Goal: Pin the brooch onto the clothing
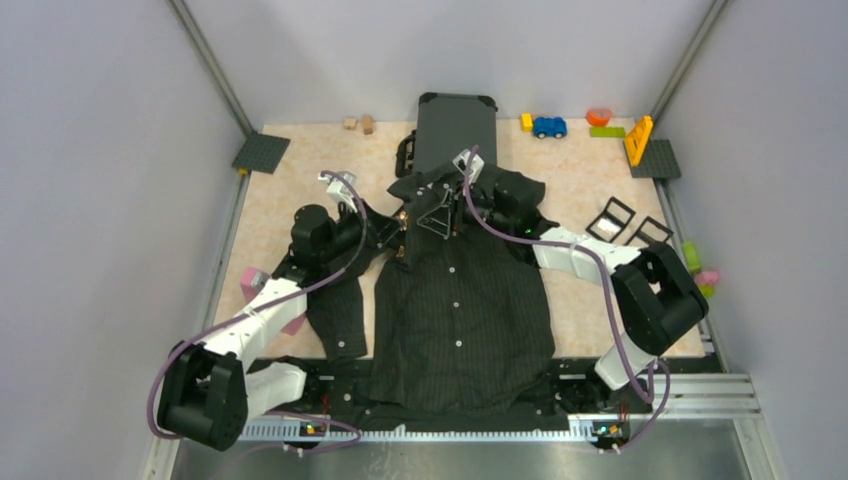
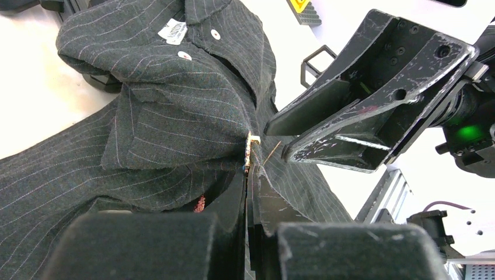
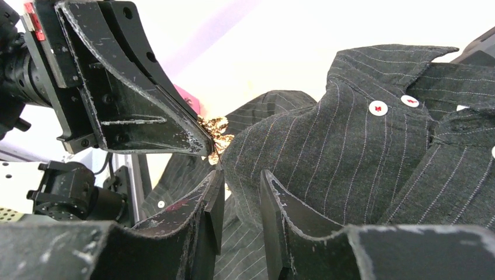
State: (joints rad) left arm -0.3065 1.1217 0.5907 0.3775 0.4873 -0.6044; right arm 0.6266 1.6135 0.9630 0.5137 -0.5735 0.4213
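Note:
The black pinstriped shirt (image 1: 460,310) lies with its upper part raised well above the table, collar toward the far side. My left gripper (image 1: 398,228) is shut on a small gold brooch (image 1: 402,218) at the shirt's left collar area. In the left wrist view the brooch (image 2: 252,149) sticks up from the closed jaws (image 2: 252,172), its pin bare, against a raised fold of shirt (image 2: 175,116); a red tag (image 2: 199,203) shows below. My right gripper (image 1: 437,212) is open; in its wrist view (image 3: 239,178) a bulge of shirt (image 3: 350,151) hangs at the gap, with the brooch (image 3: 215,129) just above.
A dark grey suitcase (image 1: 455,125) stands behind the collar. Toy blocks and a blue car (image 1: 549,127) line the back edge. Two black frames (image 1: 612,218) lie to the right, a pink block (image 1: 250,280) to the left, and grey baseplates (image 1: 261,153) in the corners.

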